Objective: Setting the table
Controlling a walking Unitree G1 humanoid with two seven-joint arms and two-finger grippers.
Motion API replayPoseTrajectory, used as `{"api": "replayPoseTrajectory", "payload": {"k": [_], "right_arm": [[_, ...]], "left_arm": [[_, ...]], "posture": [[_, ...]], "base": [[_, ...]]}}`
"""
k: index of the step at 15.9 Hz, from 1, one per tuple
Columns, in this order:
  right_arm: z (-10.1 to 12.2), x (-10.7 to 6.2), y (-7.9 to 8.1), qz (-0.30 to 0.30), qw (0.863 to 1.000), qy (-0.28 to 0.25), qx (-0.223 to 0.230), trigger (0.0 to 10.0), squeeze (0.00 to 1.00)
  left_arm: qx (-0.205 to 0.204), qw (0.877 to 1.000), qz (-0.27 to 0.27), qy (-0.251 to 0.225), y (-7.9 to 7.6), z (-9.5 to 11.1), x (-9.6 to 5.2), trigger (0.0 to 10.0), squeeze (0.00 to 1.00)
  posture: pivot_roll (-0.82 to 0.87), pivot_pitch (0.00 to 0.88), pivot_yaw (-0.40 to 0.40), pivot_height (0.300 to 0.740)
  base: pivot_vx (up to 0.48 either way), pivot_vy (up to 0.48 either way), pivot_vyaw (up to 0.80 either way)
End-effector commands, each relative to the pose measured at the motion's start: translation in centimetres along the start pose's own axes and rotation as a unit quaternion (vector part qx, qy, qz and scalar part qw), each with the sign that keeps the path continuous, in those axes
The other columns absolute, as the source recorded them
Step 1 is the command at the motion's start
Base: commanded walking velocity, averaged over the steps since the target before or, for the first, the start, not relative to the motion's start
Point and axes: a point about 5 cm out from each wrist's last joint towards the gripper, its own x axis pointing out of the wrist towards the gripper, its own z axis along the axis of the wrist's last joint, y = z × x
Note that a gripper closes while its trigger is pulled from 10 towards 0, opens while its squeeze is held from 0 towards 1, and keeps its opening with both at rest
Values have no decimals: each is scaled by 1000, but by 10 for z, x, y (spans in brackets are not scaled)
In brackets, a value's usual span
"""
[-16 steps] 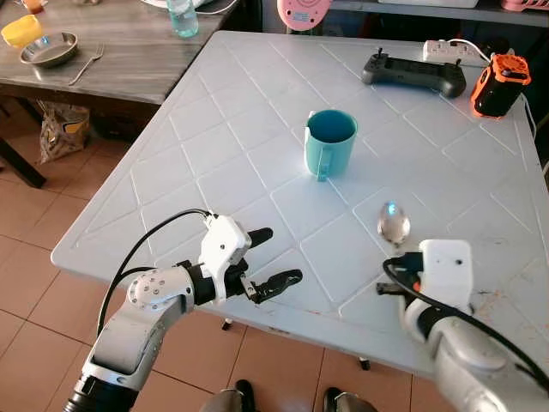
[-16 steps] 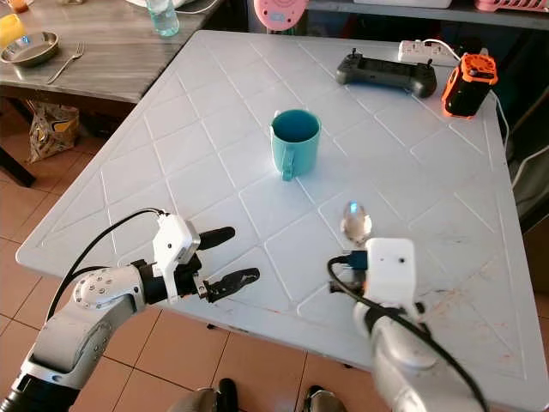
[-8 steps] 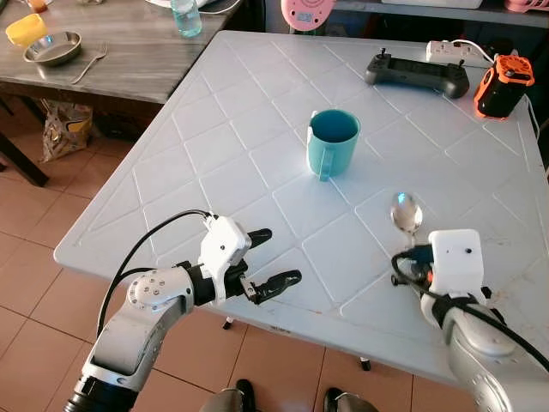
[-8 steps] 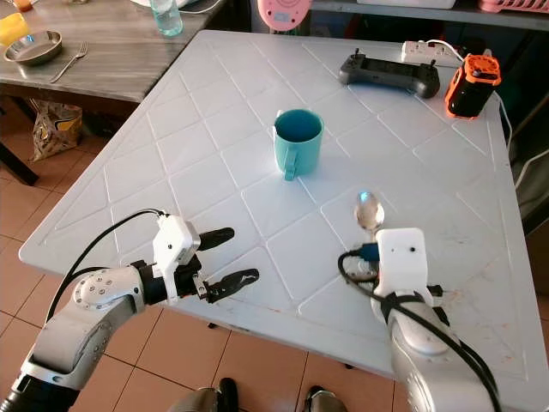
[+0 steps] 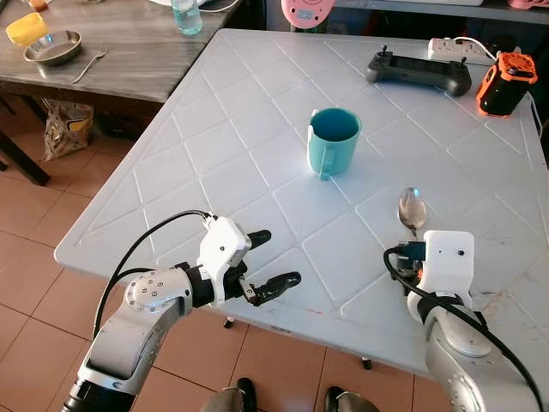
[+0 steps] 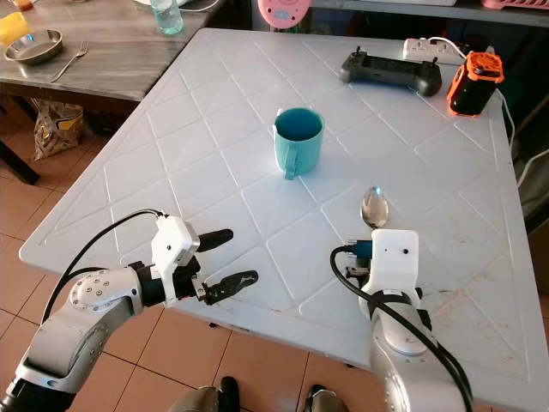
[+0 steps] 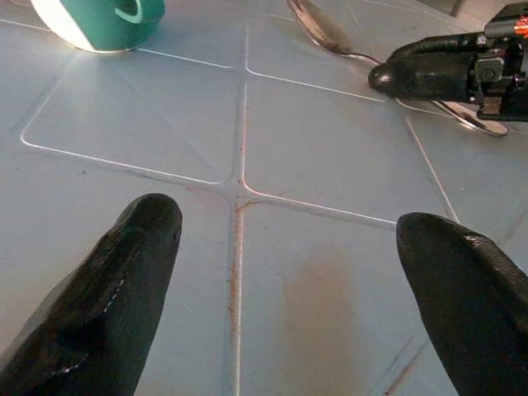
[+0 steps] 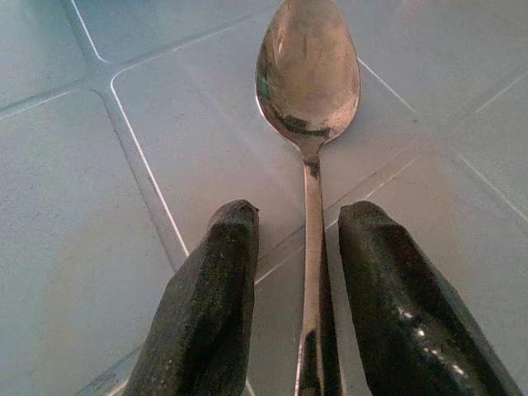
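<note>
- The right gripper [image 8: 301, 330] is low over the white table [image 5: 240, 163], its two black fingers [image 8: 206, 313] set either side of the spoon [image 8: 308, 91] handle; the jaws are still open around the handle, and a gap shows on each side, so the spoon is not gripped yet.
- The spoon's bowl lies just ahead of the fingertips, hollow side up, resting on the table surface.
- The teal mug [image 5: 331, 141] stands upright well beyond those jaws, towards the left-arm side, handle towards the robot.
- The left gripper [image 5: 264, 259] hovers at the table's near edge; its jaws are spread wide and empty, with bare table between them.
</note>
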Motion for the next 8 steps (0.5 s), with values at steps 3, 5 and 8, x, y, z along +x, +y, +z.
{"api": "replayPoseTrajectory", "payload": {"k": [3, 5, 8], "right_arm": [[-2, 3, 3, -3, 1000, -1, 1, 10000, 1000], [3, 6, 1, -10, 1000, -10, 3, 10000, 1000], [4, 10, 3, -14, 1000, -14, 5, 10000, 1000]], "left_arm": [[4, 1000, -4, 3, -1, 3, -1, 10000, 0], [4, 1000, -4, 3, -2, 5, 0, 10000, 0], [4, 1000, -6, 4, -3, 5, 3, 10000, 0]], "posture": [[30, 227, 86, 740], [30, 226, 87, 740], [30, 226, 86, 740]], "base": [[0, 0, 0], [0, 0, 0], [0, 0, 0]]}}
